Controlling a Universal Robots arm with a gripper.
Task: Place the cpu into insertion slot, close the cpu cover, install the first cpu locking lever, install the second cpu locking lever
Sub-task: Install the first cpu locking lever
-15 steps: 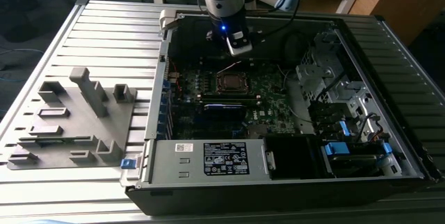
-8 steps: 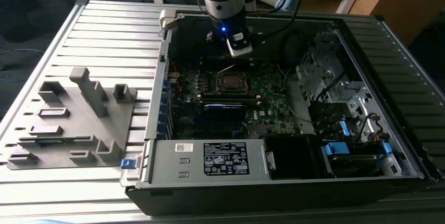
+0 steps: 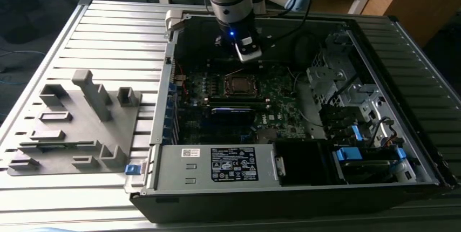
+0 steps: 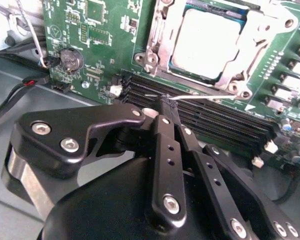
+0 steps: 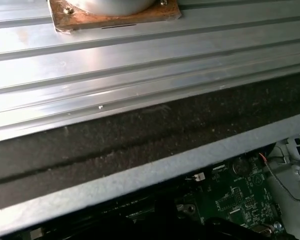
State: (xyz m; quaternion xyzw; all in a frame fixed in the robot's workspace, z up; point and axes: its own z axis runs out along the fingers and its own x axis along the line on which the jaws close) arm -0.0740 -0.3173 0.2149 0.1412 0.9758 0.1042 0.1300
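Nearest in the exterior view is the labelled power supply [image 3: 216,164] at the near edge of the open computer case [image 3: 403,38], which lies on its side on the slatted table [image 3: 108,27], probably so the arm can reach the board from above. A grey fixture tray [image 3: 72,124] sits well apart toward the exterior view's left. The gripper [image 3: 247,54] hangs inside the case, just beyond the insertion slot [image 3: 238,83]. In the second wrist view the gripper's black body is closest. Its fingers [image 4: 162,135] are drawn together at the tips, and the thin wire of a locking lever [image 4: 210,97] passes right there, so it looks pinched between them, a grip that suits steering so slim a rod. The lever's long axis runs along the socket's edge that faces the memory slots [image 4: 215,122], at a slight angle to them. The cpu [image 4: 210,42] lies flat in the slot, metal top up; being square, it has no long axis. The cpu cover [image 4: 262,35] is already folded down around it, so the work appears to stand at the lever stage. In the first wrist view the case's grey wall [image 5: 140,175] crosses in front of the table's slats, with a corner of green circuit board [image 5: 235,195] below it.
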